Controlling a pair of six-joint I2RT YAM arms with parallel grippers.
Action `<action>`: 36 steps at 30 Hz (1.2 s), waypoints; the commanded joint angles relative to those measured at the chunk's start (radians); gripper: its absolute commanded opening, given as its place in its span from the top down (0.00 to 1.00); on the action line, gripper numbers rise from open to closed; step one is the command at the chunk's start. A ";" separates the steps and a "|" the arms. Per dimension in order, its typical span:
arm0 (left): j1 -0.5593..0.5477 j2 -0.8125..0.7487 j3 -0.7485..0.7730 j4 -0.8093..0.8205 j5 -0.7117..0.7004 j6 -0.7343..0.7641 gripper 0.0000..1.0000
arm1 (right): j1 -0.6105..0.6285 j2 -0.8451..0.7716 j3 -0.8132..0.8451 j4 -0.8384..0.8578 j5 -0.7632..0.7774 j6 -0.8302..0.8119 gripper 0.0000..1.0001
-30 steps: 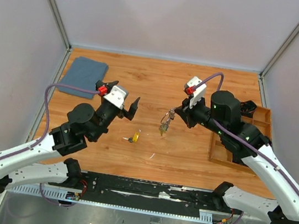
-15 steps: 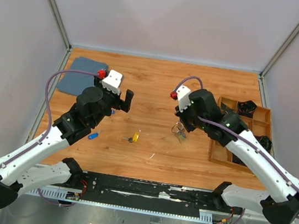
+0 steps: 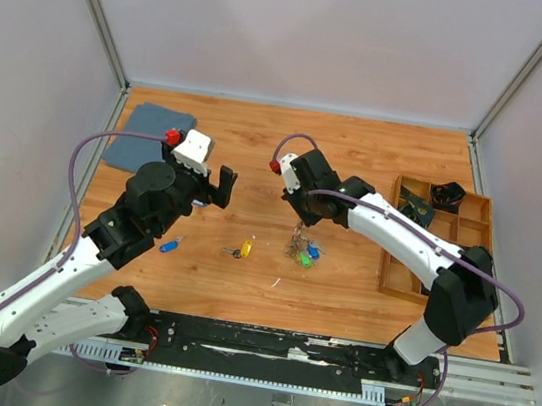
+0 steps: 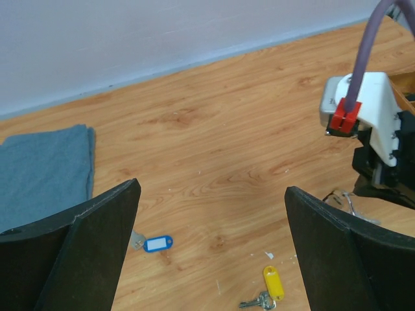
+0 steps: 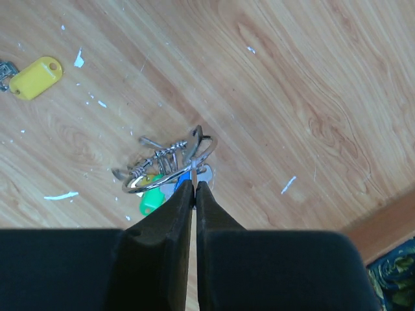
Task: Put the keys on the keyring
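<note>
My right gripper (image 3: 300, 219) (image 5: 194, 186) is shut on the keyring (image 5: 170, 163), a thin silver wire loop pinched at its edge. Several keys hang on it, among them a green-tagged one (image 5: 150, 201) (image 3: 301, 259) and a blue-tagged one (image 3: 312, 252). The bunch sits low over the wood; contact is unclear. A yellow-tagged key (image 3: 244, 249) (image 4: 273, 283) lies loose on the table with a silver key (image 4: 257, 301) beside it. Another blue-tagged key (image 4: 157, 243) lies further left. My left gripper (image 3: 223, 188) (image 4: 211, 188) hovers open and empty above those loose keys.
A folded blue cloth (image 3: 149, 135) (image 4: 42, 168) lies at the back left. A wooden compartment tray (image 3: 385, 265) with dark items stands at the right edge. One more blue-tagged key (image 3: 171, 246) lies near my left arm. White flecks dot the wood.
My right gripper carried the keyring leftward and lowered it toward the table. My left arm moved down and slightly left, uncovering the blue-tagged key beside it; its jaws stayed open.
</note>
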 commanded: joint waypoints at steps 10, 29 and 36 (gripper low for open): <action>0.023 -0.020 -0.012 -0.041 -0.013 -0.037 0.00 | -0.083 0.029 -0.074 0.338 -0.107 0.169 0.67; 0.621 0.026 -0.091 -0.034 0.502 -0.305 0.00 | -0.390 -0.570 -0.467 0.438 0.000 0.345 0.02; 0.621 -0.065 -0.112 -0.067 0.511 -0.253 0.00 | -0.394 -0.888 -0.569 0.427 0.073 0.303 0.02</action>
